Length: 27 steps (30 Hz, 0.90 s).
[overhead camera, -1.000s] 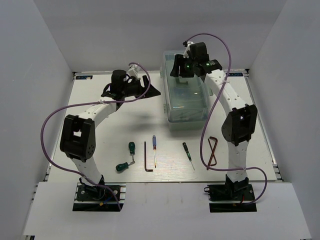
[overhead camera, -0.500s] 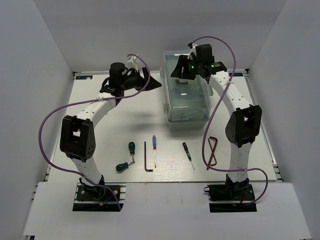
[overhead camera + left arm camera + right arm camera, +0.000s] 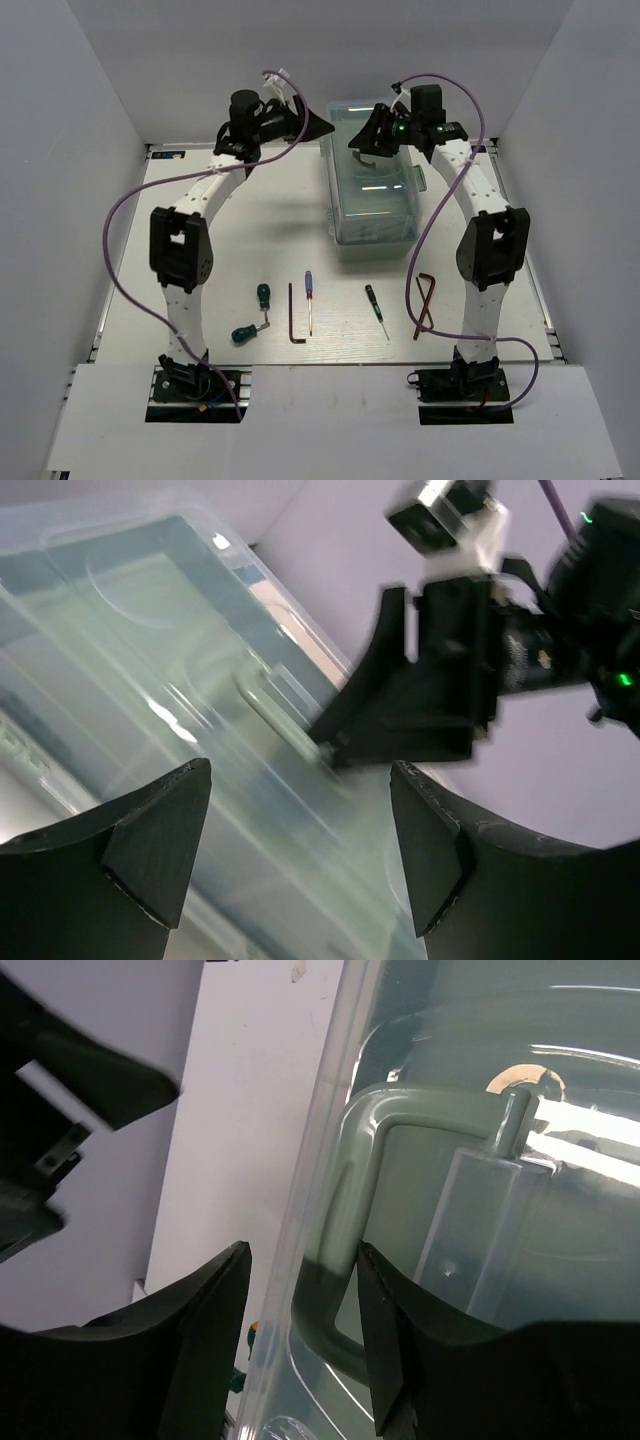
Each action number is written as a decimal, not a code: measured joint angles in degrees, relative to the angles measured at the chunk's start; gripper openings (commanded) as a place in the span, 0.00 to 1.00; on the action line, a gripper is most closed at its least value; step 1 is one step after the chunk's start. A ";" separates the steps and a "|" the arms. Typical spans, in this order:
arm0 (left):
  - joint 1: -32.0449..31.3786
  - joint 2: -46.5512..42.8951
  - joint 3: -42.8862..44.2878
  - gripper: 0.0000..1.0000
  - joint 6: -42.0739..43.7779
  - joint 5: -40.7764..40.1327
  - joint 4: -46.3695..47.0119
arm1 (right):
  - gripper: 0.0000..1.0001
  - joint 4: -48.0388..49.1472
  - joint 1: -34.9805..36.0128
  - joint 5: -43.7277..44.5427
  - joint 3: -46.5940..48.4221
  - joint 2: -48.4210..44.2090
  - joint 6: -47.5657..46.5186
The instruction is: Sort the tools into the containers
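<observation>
Before one mint-green plastic toolbox (image 3: 375,215) lie four screwdrivers (image 3: 309,300) and three L-shaped hex keys (image 3: 294,315). Only the right wrist view shows the right gripper (image 3: 300,1260) half-open astride the handle (image 3: 340,1210), not clamping it. The left gripper (image 3: 300,780) gapes, empty.

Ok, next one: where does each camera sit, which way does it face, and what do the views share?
Top external: above and behind the bases, looking down at the table; both arms whole, left gripper and right gripper by the toolbox.
Left wrist: on the left arm, facing across the toolbox lid toward the right gripper, between its own open fingers.
Right wrist: on the right arm, looking down at the handle; own fingers straddle it.
Shared: all show the toolbox; top and left wrist show the right gripper.
</observation>
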 measured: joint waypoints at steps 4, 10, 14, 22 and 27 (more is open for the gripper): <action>-0.31 8.61 8.92 0.82 -2.78 0.42 -1.57 | 0.52 0.92 -0.81 -2.25 0.00 0.02 1.36; -1.18 14.99 12.46 0.82 -6.84 1.36 -1.66 | 0.52 1.55 -1.40 -3.72 -0.09 0.11 2.23; -1.09 16.09 13.07 0.82 -9.22 2.12 -0.39 | 0.52 1.66 -1.73 -4.48 -0.11 0.52 2.54; -2.29 16.20 13.35 0.82 -13.55 4.50 5.55 | 0.52 2.10 -1.73 -4.96 -0.13 0.94 2.60; -4.33 16.20 13.38 0.82 -14.80 5.66 6.80 | 0.52 2.36 -1.75 -5.38 -0.13 0.94 2.54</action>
